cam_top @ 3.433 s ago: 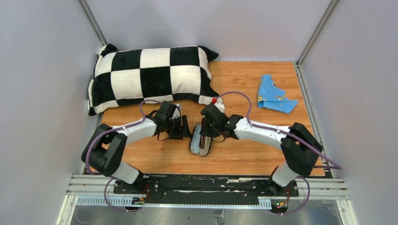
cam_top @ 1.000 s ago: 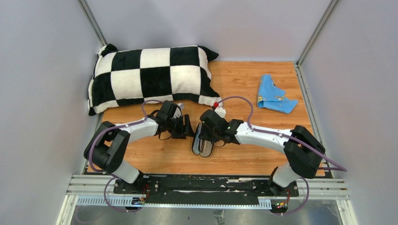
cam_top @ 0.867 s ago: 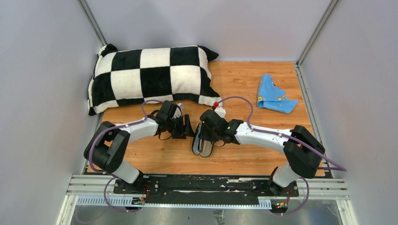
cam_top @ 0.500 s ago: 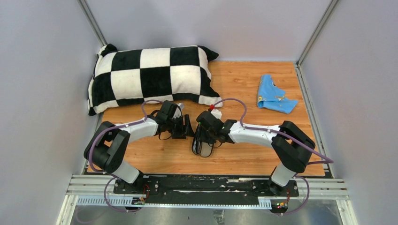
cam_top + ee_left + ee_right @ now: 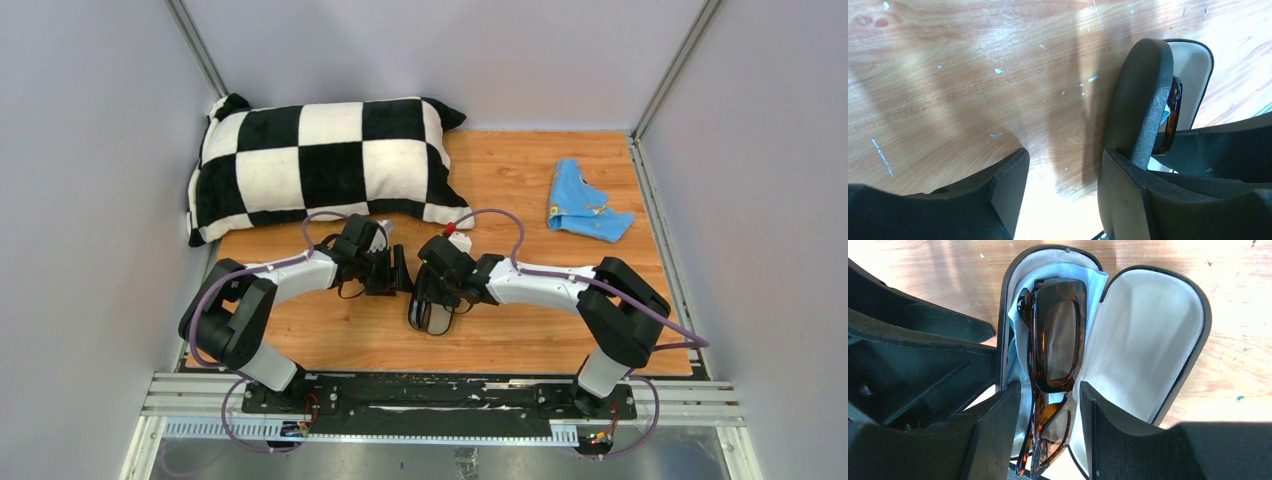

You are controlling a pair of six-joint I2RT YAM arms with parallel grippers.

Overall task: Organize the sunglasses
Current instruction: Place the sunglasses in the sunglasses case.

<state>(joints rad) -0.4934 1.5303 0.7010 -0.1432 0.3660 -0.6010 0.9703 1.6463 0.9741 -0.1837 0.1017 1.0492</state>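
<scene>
The sunglasses [image 5: 1055, 340] are folded, tortoiseshell brown with tinted lenses. They lie in the left half of the open black case [image 5: 1148, 340], on a pale blue cloth [image 5: 1015, 322]. My right gripper [image 5: 1048, 412] is open, with one finger on each side of the sunglasses' near end and a gap on both sides. My left gripper [image 5: 1063, 175] is open over bare wood, its right finger [image 5: 1128, 200] against the outside of the case [image 5: 1143, 95]. In the top view both grippers [image 5: 398, 272] [image 5: 432, 295] meet at the case [image 5: 432, 318], and the sunglasses are hidden.
A black-and-white checkered pillow [image 5: 320, 165] lies at the back left. A crumpled blue cloth [image 5: 585, 212] lies at the back right. Grey walls close in the wooden table [image 5: 520, 330] on three sides.
My right gripper has come down a little over the open case. The left arm has moved a little toward the case and holds beside it.
</scene>
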